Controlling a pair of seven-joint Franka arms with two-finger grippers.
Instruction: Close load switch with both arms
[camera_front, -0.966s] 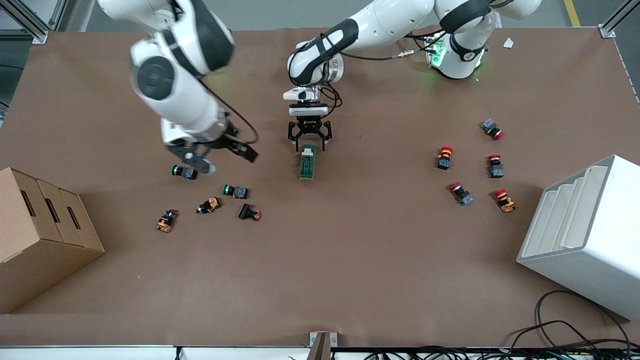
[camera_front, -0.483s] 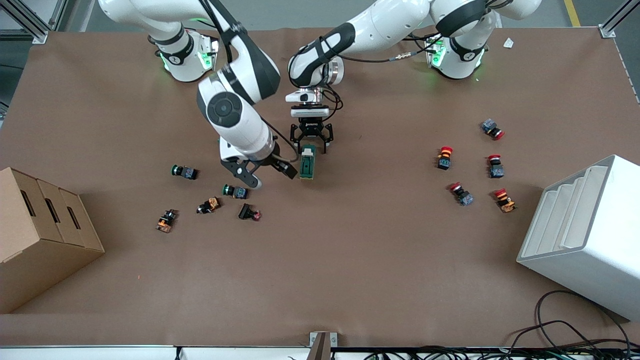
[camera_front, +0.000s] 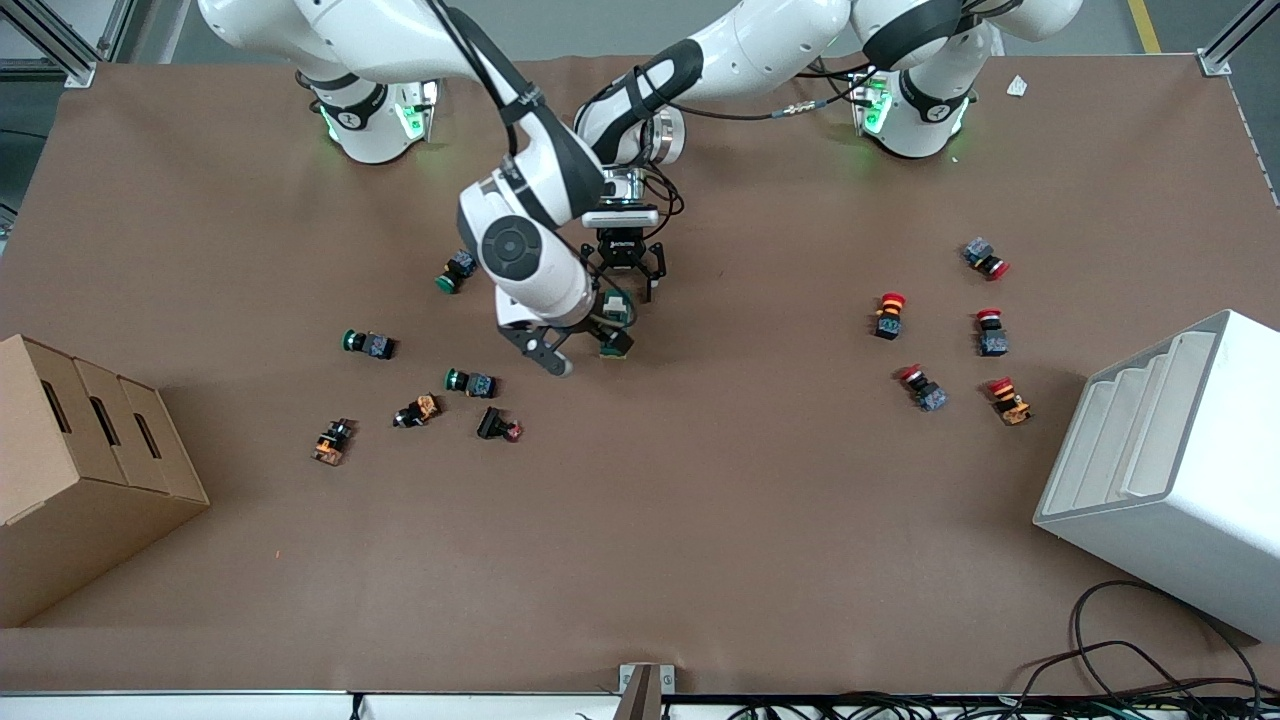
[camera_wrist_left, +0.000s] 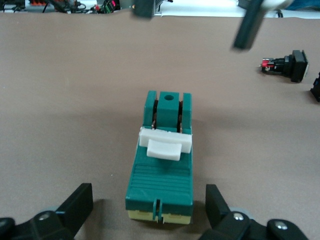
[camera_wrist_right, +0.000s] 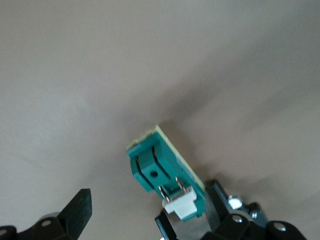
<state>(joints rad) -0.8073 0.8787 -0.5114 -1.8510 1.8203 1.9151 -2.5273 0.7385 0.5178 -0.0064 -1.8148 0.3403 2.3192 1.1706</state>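
Cardboard box (camera_front: 85, 480): nearest the front camera, at the right arm's end of the table; three slots in its top; contents not visible.
White bin (camera_front: 1180, 470): at the left arm's end of the table; stepped ribs inside; nothing seen in it.
Green-capped buttons (camera_front: 470, 381): loose cluster on the brown table (camera_front: 700, 520), toward the right arm's end, one of them farther from the front camera than the load switch.
Red-capped buttons (camera_front: 920, 388): loose group toward the left arm's end, beside the white bin.
Load switch (camera_front: 617, 320): flat on the table near its middle; green body, white lever (camera_wrist_left: 165, 145) across the top, partly covered in the front view by the right arm.
Right gripper (camera_front: 572, 345): still well above the load switch's end nearer the front camera; fingers spread apart, touching nothing visibly; arm reaching in from its base and bent down.
Left gripper (camera_front: 622, 277): low at the switch's end farther from the front camera; fingers (camera_wrist_left: 75, 205) apart, straddling that end, not clamped.
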